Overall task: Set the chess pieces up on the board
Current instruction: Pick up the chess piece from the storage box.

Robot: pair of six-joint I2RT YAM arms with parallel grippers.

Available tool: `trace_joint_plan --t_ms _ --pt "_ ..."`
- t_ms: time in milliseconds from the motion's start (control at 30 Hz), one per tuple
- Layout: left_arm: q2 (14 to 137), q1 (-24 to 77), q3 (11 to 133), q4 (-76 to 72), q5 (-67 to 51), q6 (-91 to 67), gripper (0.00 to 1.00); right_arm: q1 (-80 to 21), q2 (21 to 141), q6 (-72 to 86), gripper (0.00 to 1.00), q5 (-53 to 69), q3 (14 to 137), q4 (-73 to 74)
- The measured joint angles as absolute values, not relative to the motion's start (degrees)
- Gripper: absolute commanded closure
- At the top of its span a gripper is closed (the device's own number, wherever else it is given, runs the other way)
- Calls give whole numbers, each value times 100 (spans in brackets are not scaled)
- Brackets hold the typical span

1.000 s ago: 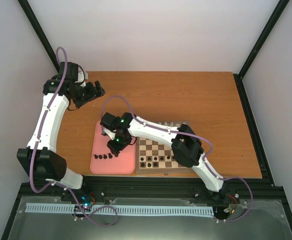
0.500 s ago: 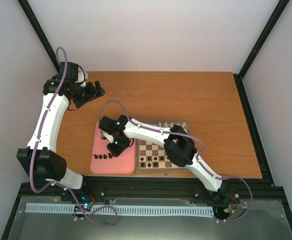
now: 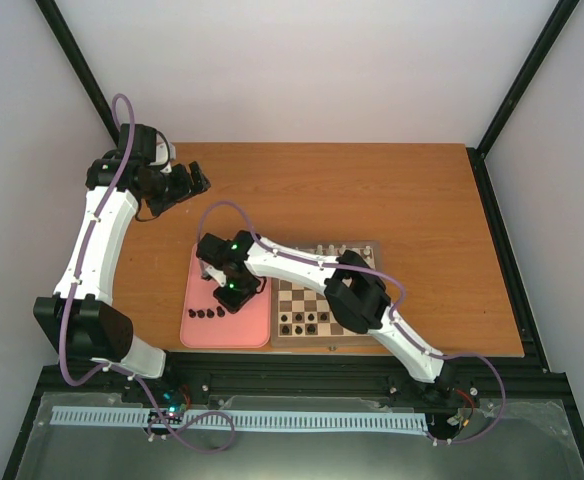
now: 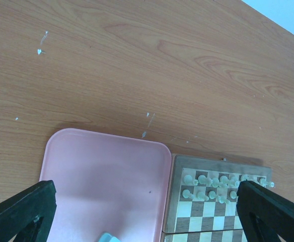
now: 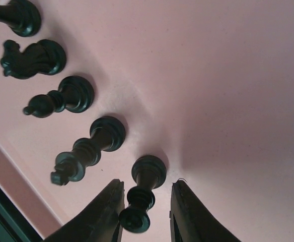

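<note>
**Right pincer down on the pink tray.**
Your pincer has descended to the tray's row of chess pieces; closing, it straddles the end piece, with the board waiting beside the tray.

No text, label, brand mark, number or sign is legible in any view, whether on the board, the chess pieces, the pink tray or the table.
</note>
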State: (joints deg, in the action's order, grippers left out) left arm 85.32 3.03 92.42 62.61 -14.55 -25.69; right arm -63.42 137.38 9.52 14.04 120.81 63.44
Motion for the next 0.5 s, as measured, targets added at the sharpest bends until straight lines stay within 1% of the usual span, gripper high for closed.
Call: trace_joint_plan --t_ms 67,267,500 --pt "8532 303 9242 6261 -1457 -2569 0 -6342 13784 937 79 1411 12095 6366" --pt "8532 303 9242 6261 -1452 -2569 0 -6342 13817 937 97 1391 12162 6394" --pt "8532 303 9242 6261 -1448 -2569 0 -6342 13815 972 97 1164 12189 6466"
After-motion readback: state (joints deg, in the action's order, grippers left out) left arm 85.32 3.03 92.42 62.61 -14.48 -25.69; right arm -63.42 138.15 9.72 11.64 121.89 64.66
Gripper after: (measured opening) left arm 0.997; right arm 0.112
